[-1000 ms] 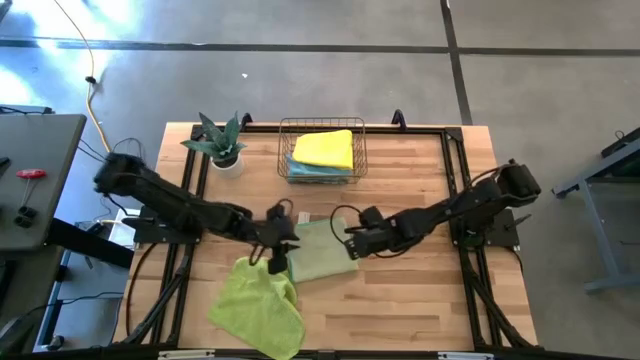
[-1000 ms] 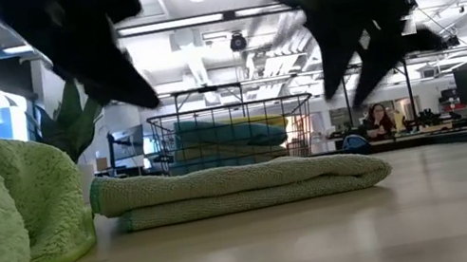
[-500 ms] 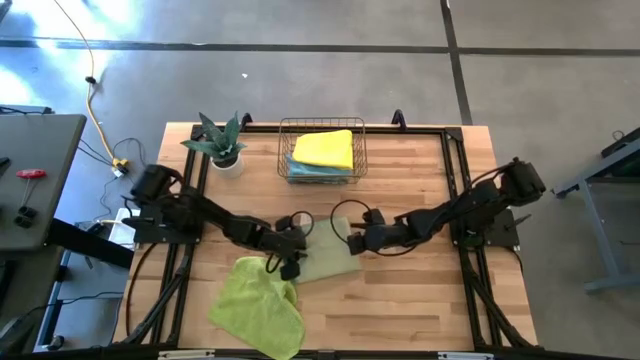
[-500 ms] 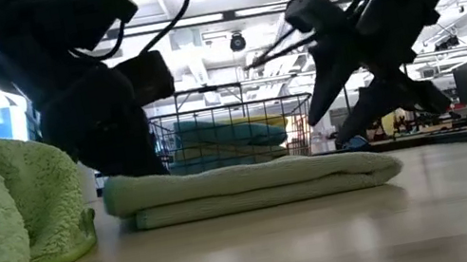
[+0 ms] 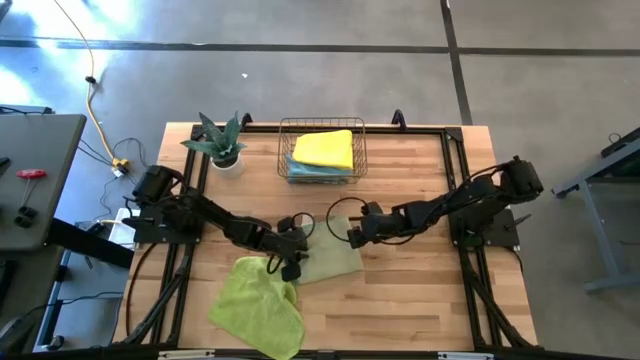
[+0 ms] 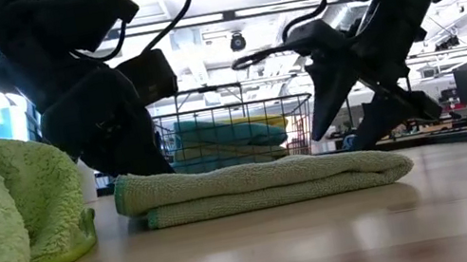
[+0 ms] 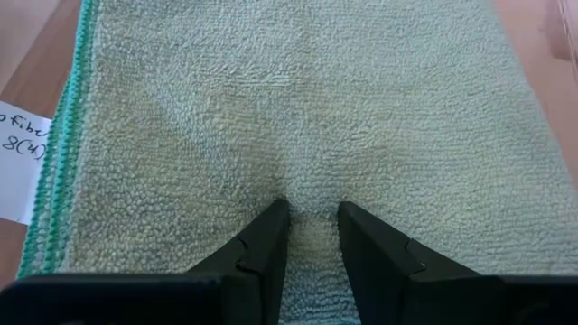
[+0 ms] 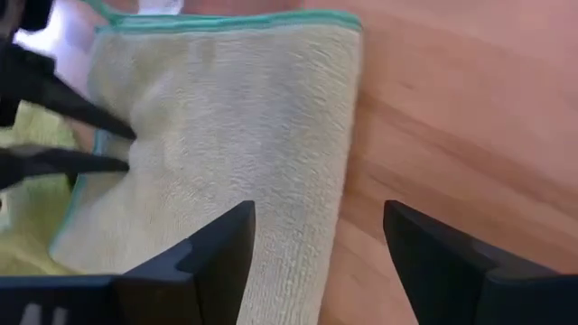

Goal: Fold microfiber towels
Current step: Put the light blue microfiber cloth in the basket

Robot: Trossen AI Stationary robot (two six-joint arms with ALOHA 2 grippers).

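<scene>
Nearest the table's front edge, left of centre, a lime green towel (image 5: 257, 305) is seen lying crumpled in a loose heap; in the low view it rises as a soft mound at the left (image 6: 0, 230). Just beyond it, about mid-table, a pale sage green towel (image 5: 325, 252) is laid folded and flat, its teal-stitched edge (image 7: 56, 171) and a white label (image 7: 20, 161) being visible in the left wrist view. The left gripper (image 5: 291, 262) is pressed down on this towel's left part, and nothing is pinched between its partly open fingers (image 7: 262, 244). The right gripper (image 5: 356, 234) is held just above the towel's far right corner, its fingers (image 8: 221, 248) spread wide with nothing between them. Farther back, along the far edge of the wooden table (image 5: 410, 300), a wire basket (image 5: 322, 150) is placed, in which a folded yellow towel (image 5: 324, 148) is stacked on a light blue towel (image 5: 318, 171). Left of the basket, a spiky potted plant (image 5: 218, 142) is noted. Beyond the table, in the low view, a seated person (image 6: 376, 120) is partly hidden behind the right arm.
</scene>
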